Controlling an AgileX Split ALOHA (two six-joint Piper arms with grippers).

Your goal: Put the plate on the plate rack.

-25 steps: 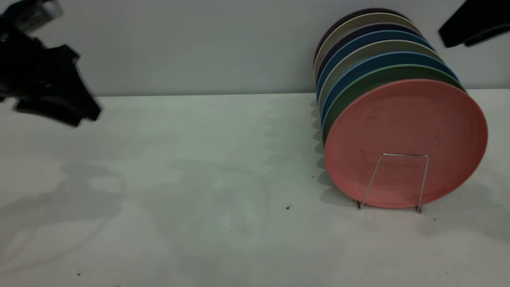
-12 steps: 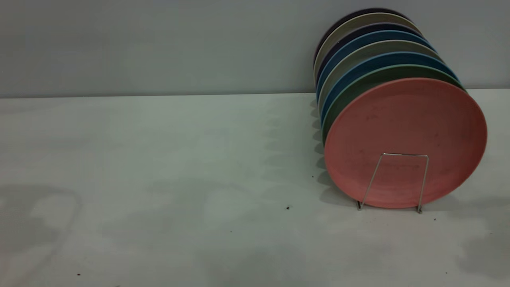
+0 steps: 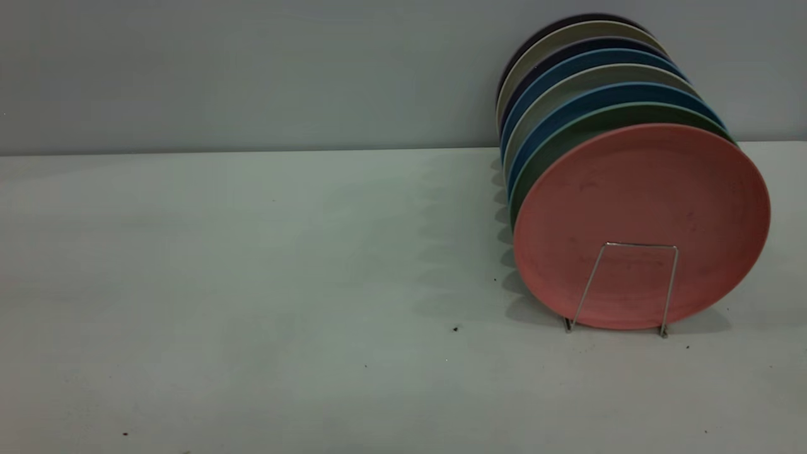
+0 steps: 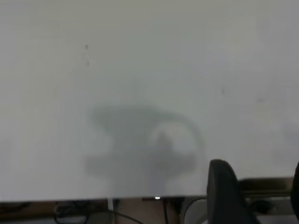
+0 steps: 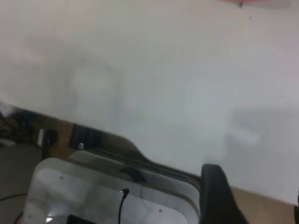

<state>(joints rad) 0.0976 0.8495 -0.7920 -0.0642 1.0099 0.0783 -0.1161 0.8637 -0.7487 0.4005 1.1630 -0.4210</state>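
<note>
Only exterior view shows plate (image 3: 641, 221) racked (both claws' (image 4: 254, 191) state: part open).

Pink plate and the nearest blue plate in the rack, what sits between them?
In the exterior view, one green plate stands between the pink plate and the nearest blue plate.

- The plate (image 3: 642, 214) stands on edge in the plate rack (image 3: 630, 287), leaning back, its face behind the rack's front wire loop.
- Just behind the plate stands a green plate (image 3: 570, 135), then a row of blue, grey and dark plates (image 3: 583, 66).
- The rack rests on the white table (image 3: 252, 284).
- No arm or gripper appears.
</note>
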